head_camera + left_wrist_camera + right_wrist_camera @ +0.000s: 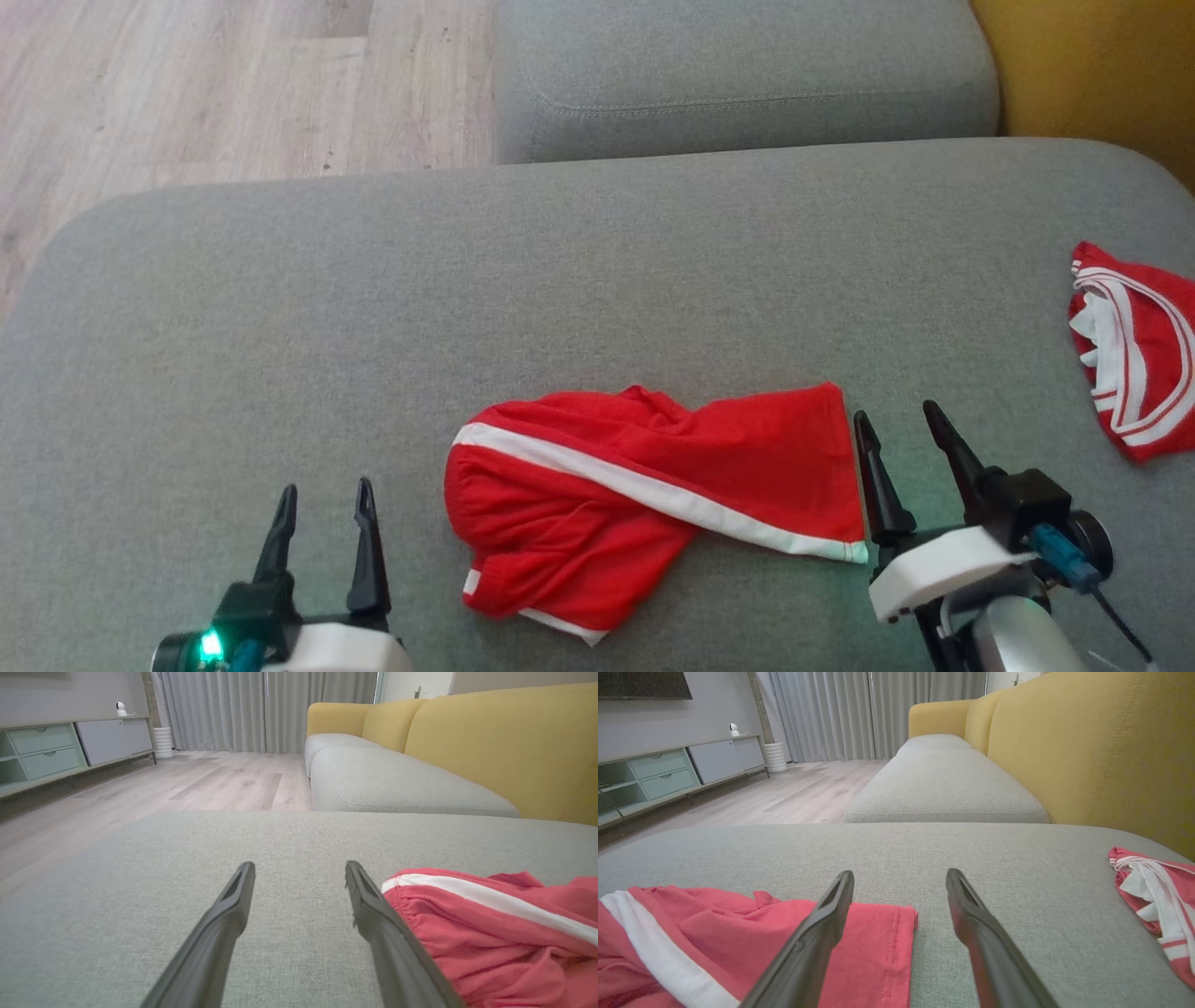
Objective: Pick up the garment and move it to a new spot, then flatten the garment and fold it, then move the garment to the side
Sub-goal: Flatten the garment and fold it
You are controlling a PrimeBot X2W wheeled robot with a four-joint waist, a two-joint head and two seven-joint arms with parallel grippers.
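Note:
A red garment [653,495] with a white side stripe lies crumpled on the grey sofa seat [373,327], between my two grippers. My left gripper [322,499] is open and empty, a short way to the garment's left; in the left wrist view the garment [490,933] lies just beside my right finger [373,914]. My right gripper [901,425] stands open and empty at the garment's right edge; in the right wrist view its left finger [822,924] hangs over the red hem [878,952].
A second red and white garment [1134,350] lies bunched at the seat's far right. Another grey cushion [738,75] and the yellow backrest [1092,65] lie beyond. Wooden floor [187,93] shows past the seat's far left edge.

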